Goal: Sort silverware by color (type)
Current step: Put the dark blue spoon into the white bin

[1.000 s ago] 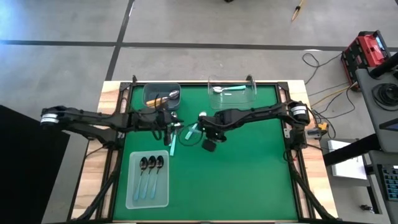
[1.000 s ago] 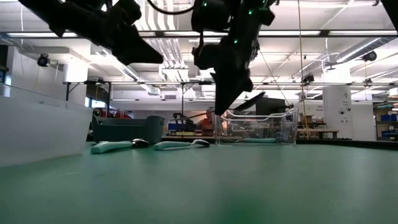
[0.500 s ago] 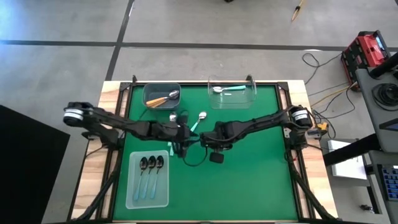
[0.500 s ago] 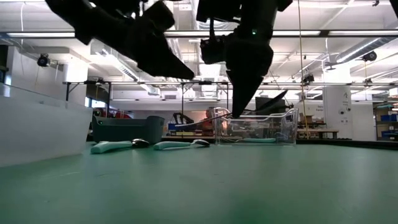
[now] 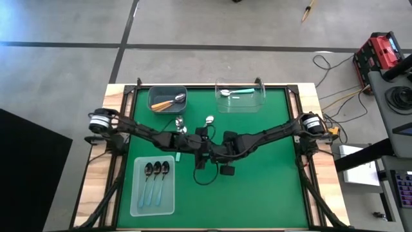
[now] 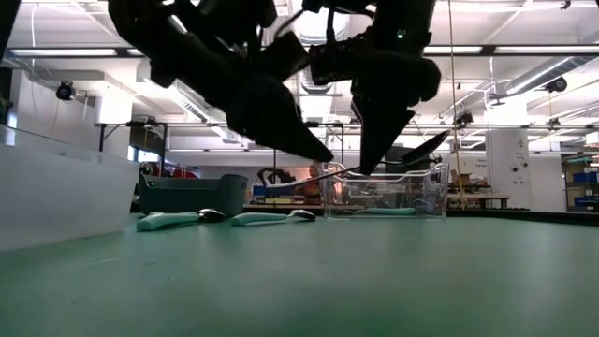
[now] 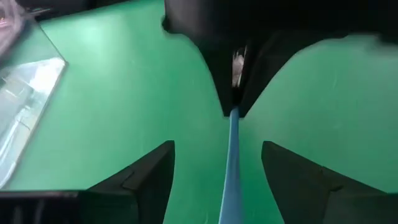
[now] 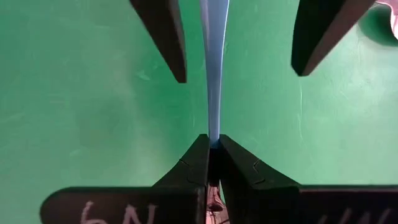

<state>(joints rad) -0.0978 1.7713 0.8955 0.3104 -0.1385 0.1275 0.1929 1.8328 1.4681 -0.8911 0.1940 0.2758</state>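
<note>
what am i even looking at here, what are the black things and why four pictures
The black things are two robot arms bolted at a table with a green mat. One camera looks straight down from above, one sits at table height, and one rides on each arm's wrist.

On the mat: a grey bin with orange-handled spoons, a clear bin with a teal-handled spoon, and a clear tray with three dark spoons. Two loose spoons lie between the bins.

Mid-table the arms meet. The right gripper is shut on the thin handle of a light-blue spoon. The left gripper is open, its fingers either side of that handle without touching it.
</note>
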